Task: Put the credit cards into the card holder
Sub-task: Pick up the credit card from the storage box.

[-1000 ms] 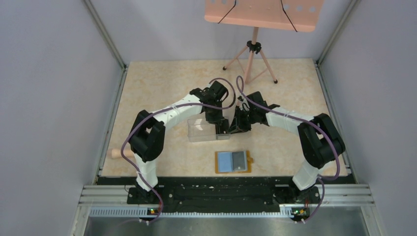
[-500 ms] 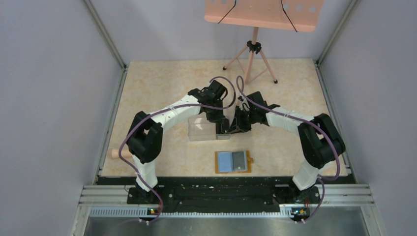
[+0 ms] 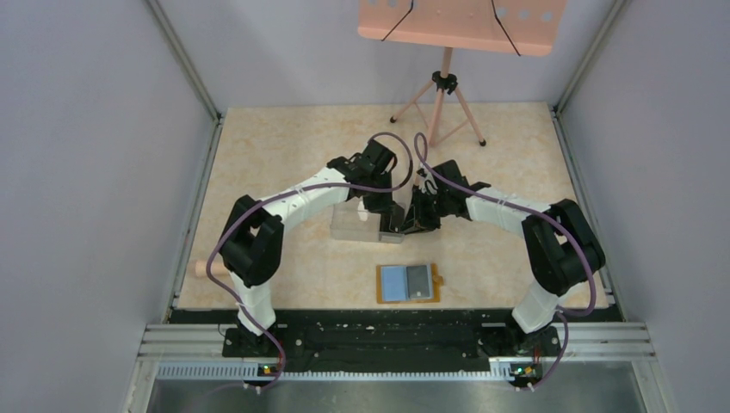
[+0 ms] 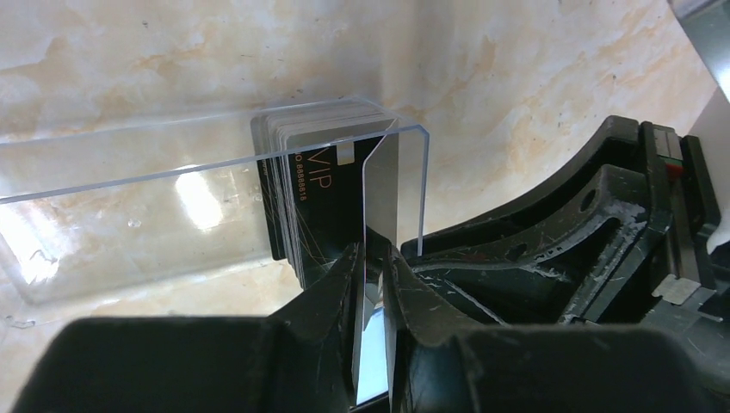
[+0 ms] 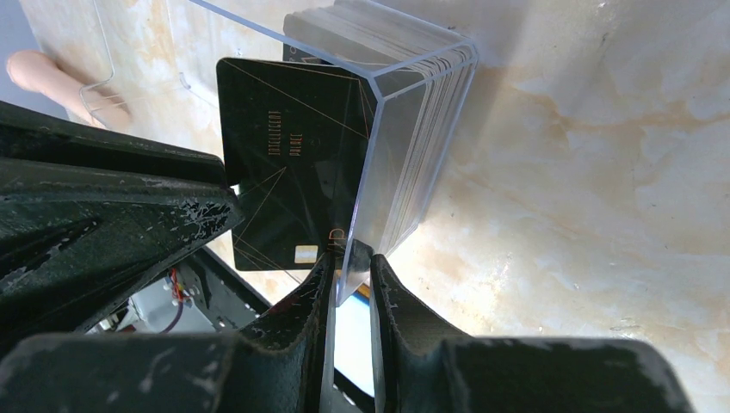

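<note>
L gripper (image 4: 372,258) is pinched on a black card, drawing it up out of one end of the box (image 4: 129,215). Cards (image 4: 323,185) are stood upright inside that end. R gripper (image 5: 349,258) is closed on the end wall from 3 o'clock, with that black card alongside; whether it's caught too can't be told. Holder (image 3: 409,282) is laid open at 6 o'clock of the box, pockets up for loading.

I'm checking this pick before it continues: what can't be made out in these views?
Left wrist view: how many credit cards stand in the clear box; edges too fine.
Right wrist view: whether the right claw pinches only the box wall or the black card too; its fingers cover the contact.
Top view: the cards themselves, hidden under the left arm.
</note>
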Controlling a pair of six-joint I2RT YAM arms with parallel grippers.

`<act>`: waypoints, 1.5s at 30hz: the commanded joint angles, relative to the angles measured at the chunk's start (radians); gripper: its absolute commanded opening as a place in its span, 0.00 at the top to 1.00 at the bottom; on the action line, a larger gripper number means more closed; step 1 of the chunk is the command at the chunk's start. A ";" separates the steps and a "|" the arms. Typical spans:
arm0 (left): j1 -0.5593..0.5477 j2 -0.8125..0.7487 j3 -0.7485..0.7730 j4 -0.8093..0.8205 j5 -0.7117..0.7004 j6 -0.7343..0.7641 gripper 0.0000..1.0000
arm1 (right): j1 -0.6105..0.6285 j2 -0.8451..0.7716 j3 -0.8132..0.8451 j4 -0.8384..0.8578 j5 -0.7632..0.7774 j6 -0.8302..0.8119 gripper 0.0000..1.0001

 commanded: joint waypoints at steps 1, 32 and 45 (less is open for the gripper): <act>-0.015 -0.035 -0.023 0.096 0.073 -0.009 0.81 | 0.030 -0.029 0.035 0.008 -0.050 -0.022 0.96; -0.014 0.019 -0.021 -0.067 -0.048 -0.009 0.88 | 0.029 -0.067 0.050 -0.021 -0.034 -0.031 0.89; -0.014 -0.120 -0.077 0.040 -0.054 -0.024 1.00 | 0.008 -0.208 0.040 -0.021 0.011 -0.029 0.69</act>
